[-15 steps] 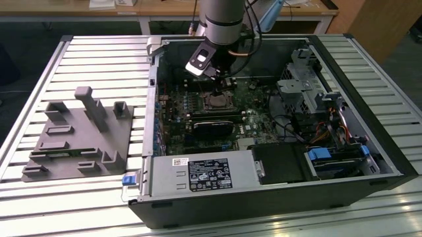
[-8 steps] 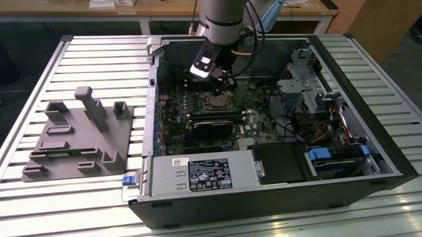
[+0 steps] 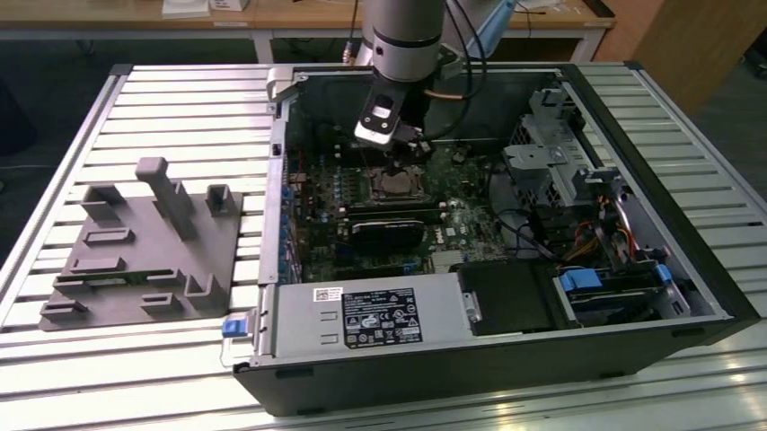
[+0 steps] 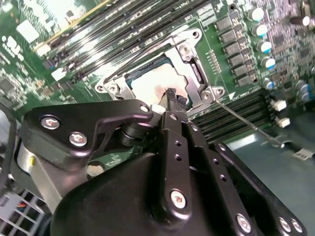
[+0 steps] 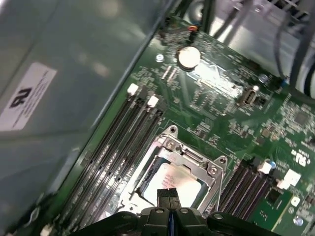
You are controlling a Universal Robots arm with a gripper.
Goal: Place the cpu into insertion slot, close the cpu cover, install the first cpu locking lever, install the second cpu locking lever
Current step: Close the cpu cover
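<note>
Jaws are seen pressed together with nothing between them. The gripper (image 4: 173, 96) is held tip-down directly over the cpu (image 4: 150, 83), its tip touching or just above the chip's pale face; which of the two cannot be told. The cpu is seated in the slot (image 3: 396, 184). The cover (image 4: 193, 73) appears to be laid flat around it, with the chip showing through the cut-out.

In the second wrist view the tip is placed towards one edge of the cut-out rather than over its centre. A thin wire lever (image 4: 248, 120) is seen angled away from a corner of the socket, out over the memory slots (image 4: 241, 103), so it is judged not latched. Its long axis runs obliquely away from the tip, and its near end lies just beside the tip.

The board (image 5: 221, 98) is laid flat inside the open case (image 3: 671, 180), which is set on a slatted table (image 3: 180, 108). The drive bays and cables (image 3: 576, 238) are kept well apart from the socket.
</note>
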